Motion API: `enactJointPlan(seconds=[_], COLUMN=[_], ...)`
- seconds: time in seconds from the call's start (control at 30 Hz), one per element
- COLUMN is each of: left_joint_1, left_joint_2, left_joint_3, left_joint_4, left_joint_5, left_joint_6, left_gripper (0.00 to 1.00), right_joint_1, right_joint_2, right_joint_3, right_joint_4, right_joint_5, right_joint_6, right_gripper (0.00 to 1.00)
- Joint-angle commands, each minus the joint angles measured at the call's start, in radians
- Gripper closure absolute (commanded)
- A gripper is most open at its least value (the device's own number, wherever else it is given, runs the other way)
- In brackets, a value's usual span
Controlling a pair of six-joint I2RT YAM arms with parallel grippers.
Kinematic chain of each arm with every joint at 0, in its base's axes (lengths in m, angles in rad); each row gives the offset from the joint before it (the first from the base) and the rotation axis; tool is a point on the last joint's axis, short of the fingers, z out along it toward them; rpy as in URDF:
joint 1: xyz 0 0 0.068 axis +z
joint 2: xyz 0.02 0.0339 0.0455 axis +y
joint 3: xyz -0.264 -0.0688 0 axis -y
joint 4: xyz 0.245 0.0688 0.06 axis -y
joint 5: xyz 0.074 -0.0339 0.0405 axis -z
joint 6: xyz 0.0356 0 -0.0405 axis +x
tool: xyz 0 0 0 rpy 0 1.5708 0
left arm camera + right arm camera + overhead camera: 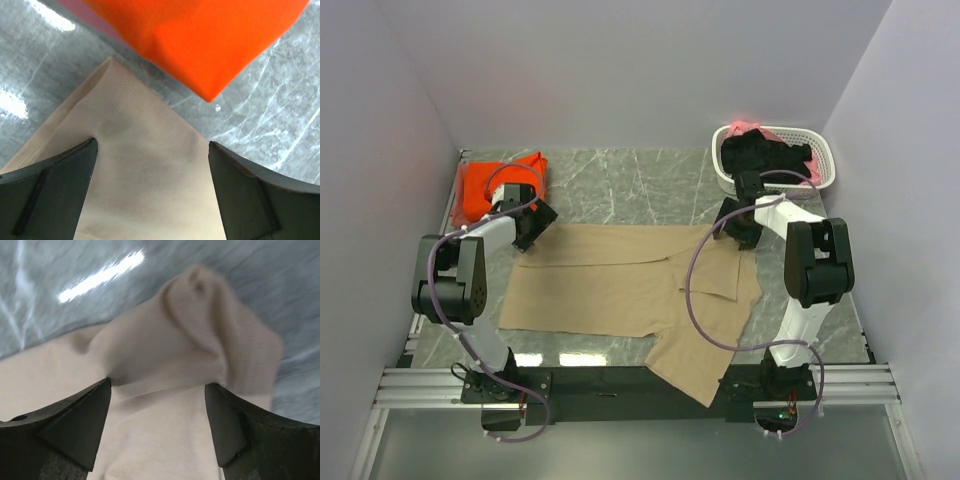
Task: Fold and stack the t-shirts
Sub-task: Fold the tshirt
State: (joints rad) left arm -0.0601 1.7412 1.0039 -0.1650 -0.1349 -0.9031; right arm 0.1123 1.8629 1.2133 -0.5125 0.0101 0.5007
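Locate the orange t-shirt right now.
Top view: the orange t-shirt lies in the far-left corner of the table, just beyond the left gripper and the tan t-shirt.

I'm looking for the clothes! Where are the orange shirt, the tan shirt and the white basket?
orange shirt (475, 190), top view, on its left part.
tan shirt (600, 288), top view, middle of its body.
white basket (826, 157), top view, on its right rim.
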Motion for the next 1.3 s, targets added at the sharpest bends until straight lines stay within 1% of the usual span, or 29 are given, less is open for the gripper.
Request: enactJointPlan(seconds=[0.0,0.07,0.17,0.33,0.47,0.57,0.6,0.67,0.7,0.73,0.77,0.8,0.83,0.87,0.9,1.0,1.07,1.13,1.23,1.27], left_joint_1=[0.002,-0.001,-0.004,-0.004,-0.007,-0.012,-0.012,-0.014,-0.012,-0.012,-0.012,-0.014,-0.012,-0.012,-0.009,-0.006,-0.006,-0.006,-0.006,-0.004], left_joint_2=[-0.019,-0.017,-0.006,0.024,0.017,-0.058,-0.103,-0.149,-0.201,-0.230,-0.259,-0.320,-0.353,-0.383,-0.447,-0.566,-0.639,-0.690,-0.785,-0.805], left_joint_3=[-0.036,-0.031,-0.018,0.022,0.048,0.048,0.056,0.068,0.067,0.059,0.032,0.013,-0.005,-0.049,-0.077,-0.181,-0.247,-0.306,-0.349,-0.379], left_joint_4=[-0.053,-0.050,-0.038,-0.056,-0.065,-0.074,-0.091,-0.172,-0.206,-0.264,-0.296,-0.327,-0.359,-0.417,-0.433,-0.513,-0.604,-0.646,-0.744,-0.766], left_joint_5=[0.038,0.055,0.081,0.064,0.102,0.097,0.071,0.037,0.000,-0.017,-0.031,-0.046,-0.084,-0.091,-0.091,-0.066,-0.078,-0.080,-0.095,-0.097], left_joint_6=[-0.010,-0.017,-0.014,-0.013,0.006,0.013,0.013,0.003,-0.006,-0.020,-0.055,-0.080,-0.106,-0.149,-0.160,-0.212,-0.268,-0.284,-0.353,-0.415], left_gripper=[0.01,0.01,0.01,0.01,0.01,0.01,0.01,0.01,0.01,0.01,0.01,0.01,0.01,0.01,0.01,0.01,0.01,0.01,0.01,0.01], right_joint_1=[-0.052,-0.056,-0.056,-0.059,-0.059,-0.056,-0.051,-0.039,-0.024,-0.013,0.001,0.022,0.035,0.044,0.052,0.081,0.093,0.095,0.095,0.093], right_joint_2=[0.051,0.067,0.084,0.120,0.105,0.038,0.018,-0.066,-0.097,-0.161,-0.195,-0.258,-0.287,-0.316,-0.341,-0.441,-0.471,-0.513,-0.544,-0.548], right_joint_3=[0.063,0.089,0.104,0.149,0.175,0.175,0.172,0.157,0.131,0.112,0.071,0.048,0.023,-0.021,-0.044,-0.133,-0.193,-0.228,-0.274,-0.287], right_joint_4=[-0.083,-0.081,-0.072,-0.067,-0.073,-0.083,-0.092,-0.093,-0.087,-0.084,-0.075,-0.057,-0.049,-0.041,-0.028,0.002,0.014,0.028,0.040,0.040], right_joint_5=[0.094,0.093,0.082,0.094,0.091,0.082,0.086,0.096,0.099,0.102,0.103,0.100,0.096,0.091,0.079,0.044,0.027,0.025,0.027,0.016], right_joint_6=[-0.051,-0.076,-0.059,-0.057,-0.071,-0.093,-0.097,-0.099,-0.096,-0.091,-0.080,-0.074,-0.070,-0.056,-0.048,-0.031,-0.033,-0.030,-0.030,-0.030], right_gripper=[0.18,0.18,0.18,0.18,0.18,0.18,0.18,0.18,0.18,0.17,0.17,0.17,0.18,0.17,0.17,0.17,0.17,0.17,0.17,0.17])
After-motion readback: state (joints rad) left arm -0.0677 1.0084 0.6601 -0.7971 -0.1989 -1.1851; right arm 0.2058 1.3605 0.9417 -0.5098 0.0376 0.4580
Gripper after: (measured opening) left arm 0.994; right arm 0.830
